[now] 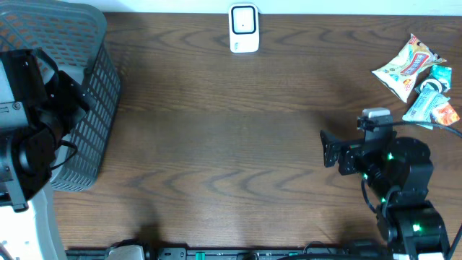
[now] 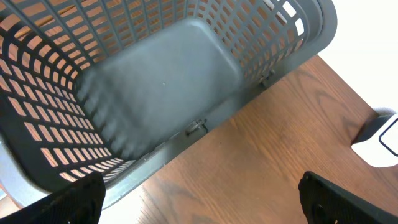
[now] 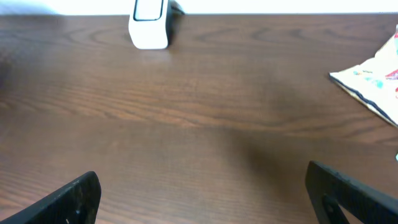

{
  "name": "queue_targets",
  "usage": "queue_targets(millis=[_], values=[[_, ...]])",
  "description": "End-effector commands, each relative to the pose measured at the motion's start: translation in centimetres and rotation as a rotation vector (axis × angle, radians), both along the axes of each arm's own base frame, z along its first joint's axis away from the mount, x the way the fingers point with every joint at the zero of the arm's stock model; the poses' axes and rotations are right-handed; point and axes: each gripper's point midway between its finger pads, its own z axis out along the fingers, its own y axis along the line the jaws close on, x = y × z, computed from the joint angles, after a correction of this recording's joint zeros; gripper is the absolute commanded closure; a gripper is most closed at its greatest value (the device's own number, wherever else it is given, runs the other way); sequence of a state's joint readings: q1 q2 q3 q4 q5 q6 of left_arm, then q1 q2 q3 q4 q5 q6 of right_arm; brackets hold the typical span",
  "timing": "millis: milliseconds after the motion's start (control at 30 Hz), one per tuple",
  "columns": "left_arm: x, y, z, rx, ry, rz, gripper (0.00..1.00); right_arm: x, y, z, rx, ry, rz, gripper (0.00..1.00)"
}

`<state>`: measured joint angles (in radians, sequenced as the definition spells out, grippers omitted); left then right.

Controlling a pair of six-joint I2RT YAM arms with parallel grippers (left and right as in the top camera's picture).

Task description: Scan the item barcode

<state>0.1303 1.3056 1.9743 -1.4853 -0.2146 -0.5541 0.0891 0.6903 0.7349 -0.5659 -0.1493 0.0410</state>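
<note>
Over at the far right corner, the snack packets [image 1: 408,66] lie in a small heap, well apart from the white barcode scanner [image 1: 244,29] at the back edge. Right gripper [image 3: 208,196] hovers above bare table [image 1: 216,144], fingers spread wide, empty. Left gripper [image 2: 205,199] hangs at the grey basket [image 2: 155,81], fingers spread too, holding nothing.
</note>
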Motion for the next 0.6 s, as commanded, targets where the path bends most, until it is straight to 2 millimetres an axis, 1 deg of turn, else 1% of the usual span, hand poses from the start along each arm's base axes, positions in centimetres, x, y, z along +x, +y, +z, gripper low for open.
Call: queue_targets(millis=[0, 267, 533, 567], values=[[-0.1, 0.2, 0.2, -0.002, -0.006, 0.013, 0.02, -0.3, 0.4, 0.2, 0.017, -0.022, 0.017, 0.01], [-0.1, 0.2, 0.2, -0.002, -0.006, 0.013, 0.02, -0.9, 0.3, -1.1, 0.011, 0.039, 0.016, 0.01], [-0.1, 0.2, 0.2, -0.002, -0.006, 0.013, 0.02, -3.1, 0.1, -4.1, -0.001, 0.19, 0.015, 0.01], [-0.1, 0.2, 0.2, -0.002, -0.006, 0.013, 0.02, -3.7, 0.1, -4.7, -0.005, 0.224, 0.015, 0.01]])
